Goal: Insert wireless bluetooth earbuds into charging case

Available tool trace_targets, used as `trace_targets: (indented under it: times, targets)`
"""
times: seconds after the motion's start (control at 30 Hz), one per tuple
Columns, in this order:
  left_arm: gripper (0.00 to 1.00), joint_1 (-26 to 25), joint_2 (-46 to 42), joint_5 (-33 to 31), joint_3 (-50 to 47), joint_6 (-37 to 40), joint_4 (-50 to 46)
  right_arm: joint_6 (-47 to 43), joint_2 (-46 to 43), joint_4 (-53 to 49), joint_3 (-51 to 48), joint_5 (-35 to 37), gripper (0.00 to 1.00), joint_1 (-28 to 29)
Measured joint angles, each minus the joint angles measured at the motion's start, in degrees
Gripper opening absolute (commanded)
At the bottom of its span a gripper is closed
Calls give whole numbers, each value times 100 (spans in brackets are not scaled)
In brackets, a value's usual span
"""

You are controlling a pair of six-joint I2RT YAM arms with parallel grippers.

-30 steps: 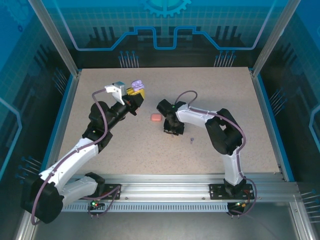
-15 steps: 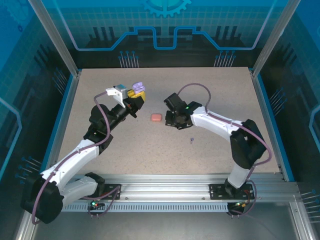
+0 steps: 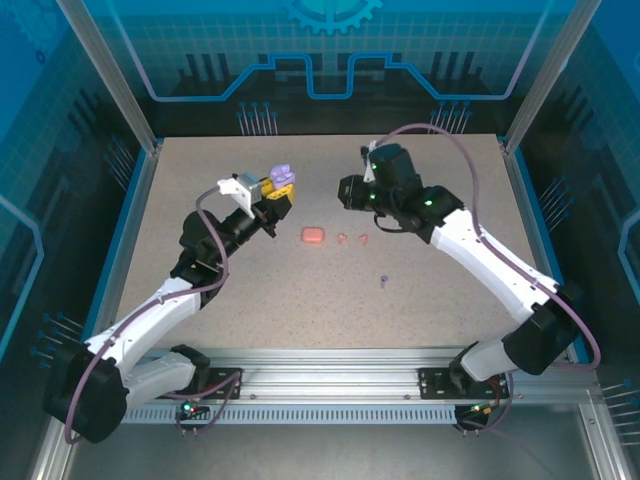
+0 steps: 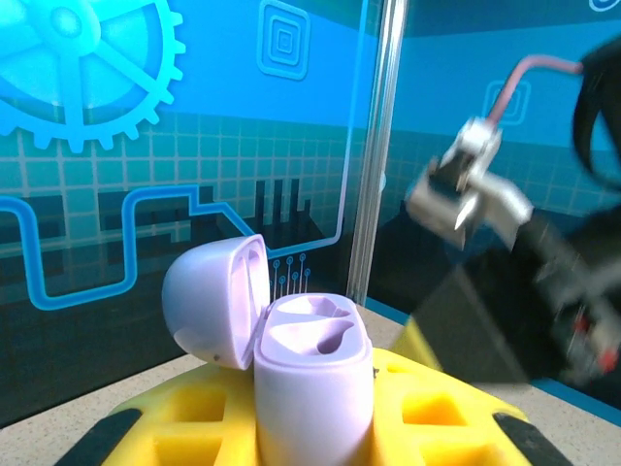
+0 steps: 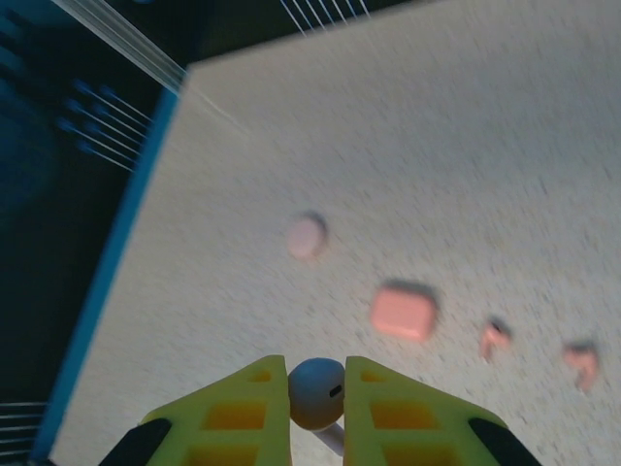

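Rising from the rail at the table's near edge, the left arm [image 3: 160, 300] leans forward and to the right over the speckled beige tabletop [image 3: 200, 170]. The right arm [image 3: 500, 270] swings out wide to the right, bends at its elbow, and stretches back toward the table's middle. Nearest the bases, a tiny loose purple earbud [image 3: 384, 281] lies alone on the bare surface between the two arms. Beyond it a short row sits well below both grippers: a closed coral-red pebble-shaped case [image 3: 312, 235] with two coral-red earbuds [image 3: 342, 238] just to its right, near each other but apart. From the right wrist camera, a small pale pink rounded object [image 5: 307, 236] lies on the table past the coral-red case; what it is cannot be told. Farther out, the left gripper [image 3: 272, 192] has its yellow fingers [image 4: 427, 408] pressed together on the body of a lilac plastic charging case [image 4: 310, 379]. The case stands upright between them with its lid hinged open to the left, and both moulded wells show empty. To the right of that case, with a clear gap, the right gripper [image 5: 315, 364] hangs above the table. Its yellow jaws pinch a small pale purple round-headed earbud [image 5: 315, 391] right at the tips. The bud's head sits between the pads and its stem points back toward the wrist. This held bud is not touching the open case.
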Motion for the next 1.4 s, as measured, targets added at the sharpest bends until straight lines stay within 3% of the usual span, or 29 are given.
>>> trace_targets:
  times: [0.37,0.77,1.4]
  targets:
    - [0,-229,433,50,520,542,0,-251,-175,828,966,-1097,16,-275]
    - [0,-315,798,87,920,671,2,-72,-140,1945,898,-2201,16,-157]
    - [0,-407,894,85,1123,673,0,9,55,2861,321,-2514,14,44]
